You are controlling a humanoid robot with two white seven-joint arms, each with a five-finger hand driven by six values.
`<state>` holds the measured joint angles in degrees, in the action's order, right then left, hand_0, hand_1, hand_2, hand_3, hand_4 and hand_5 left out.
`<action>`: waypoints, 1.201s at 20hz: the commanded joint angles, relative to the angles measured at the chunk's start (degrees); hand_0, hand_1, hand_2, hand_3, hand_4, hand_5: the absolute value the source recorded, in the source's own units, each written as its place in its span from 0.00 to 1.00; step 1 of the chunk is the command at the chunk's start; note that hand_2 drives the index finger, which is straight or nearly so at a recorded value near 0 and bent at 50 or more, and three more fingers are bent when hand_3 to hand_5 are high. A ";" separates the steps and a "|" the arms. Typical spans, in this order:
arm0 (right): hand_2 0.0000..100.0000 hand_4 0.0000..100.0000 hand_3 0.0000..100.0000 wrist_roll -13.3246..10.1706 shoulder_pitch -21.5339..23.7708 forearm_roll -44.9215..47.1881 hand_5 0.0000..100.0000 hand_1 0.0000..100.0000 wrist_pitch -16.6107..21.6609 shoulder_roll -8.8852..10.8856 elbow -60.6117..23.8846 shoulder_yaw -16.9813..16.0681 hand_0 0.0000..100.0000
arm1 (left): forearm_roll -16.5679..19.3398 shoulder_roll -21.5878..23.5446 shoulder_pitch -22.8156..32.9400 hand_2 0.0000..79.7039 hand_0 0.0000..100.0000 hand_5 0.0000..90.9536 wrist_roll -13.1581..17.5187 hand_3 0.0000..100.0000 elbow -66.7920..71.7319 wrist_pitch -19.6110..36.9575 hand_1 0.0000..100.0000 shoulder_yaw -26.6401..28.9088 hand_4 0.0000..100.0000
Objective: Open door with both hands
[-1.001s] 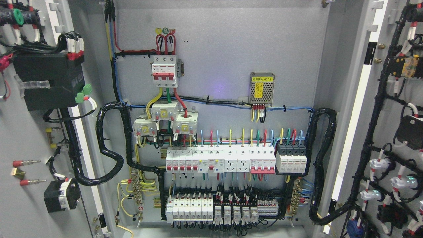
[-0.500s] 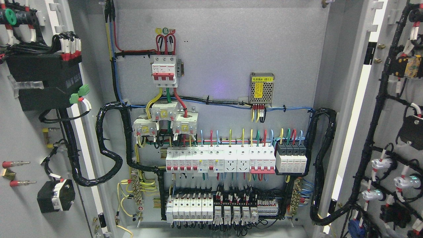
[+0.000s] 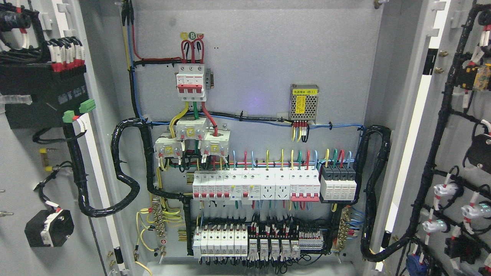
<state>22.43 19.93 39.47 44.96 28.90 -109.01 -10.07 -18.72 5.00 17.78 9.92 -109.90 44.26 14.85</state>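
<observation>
Both doors of the electrical cabinet stand open, showing the grey back panel (image 3: 268, 57). The left door (image 3: 23, 172) fills the picture's left edge, its inner face carrying a black module (image 3: 42, 96) with white-sleeved wires and a bundled black cable (image 3: 115, 168) looping into the cabinet. The right door (image 3: 464, 134) fills the right edge, lined with black harnessing and small white lamp backs. Inside, a red-handled main breaker (image 3: 190, 82) sits at upper left, a perforated power supply (image 3: 304, 101) to its right, and a row of white breakers (image 3: 255, 186) below.
</observation>
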 commanded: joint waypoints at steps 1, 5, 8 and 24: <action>0.00 0.00 0.00 -0.20 2.04 0.44 0.00 0.39 1.36 -0.86 0.56 -4.25 0.12 | -4.56 6.24 -1.69 0.00 0.12 0.00 0.01 0.00 6.01 31.16 0.39 8.69 0.00; 0.00 0.00 0.00 -0.20 3.18 0.52 0.00 0.39 1.36 -1.57 0.56 -4.78 0.12 | -6.32 9.05 -4.33 0.00 0.12 0.00 0.01 0.00 8.55 24.83 0.39 11.77 0.00; 0.00 0.00 0.00 -0.29 3.89 0.52 0.00 0.39 1.36 -1.75 0.64 -5.75 0.12 | -7.81 11.25 -6.27 0.00 0.12 0.00 0.01 0.00 12.68 24.21 0.39 12.48 0.00; 0.00 0.00 0.00 -0.37 6.52 7.47 0.00 0.39 1.36 -1.75 2.84 -8.48 0.12 | -8.96 16.96 -17.60 0.00 0.12 0.00 0.10 0.00 33.07 19.55 0.39 14.77 0.00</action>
<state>22.04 25.63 45.37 44.95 27.39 -106.99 -16.56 -27.27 17.34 4.58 9.99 -89.86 44.29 27.15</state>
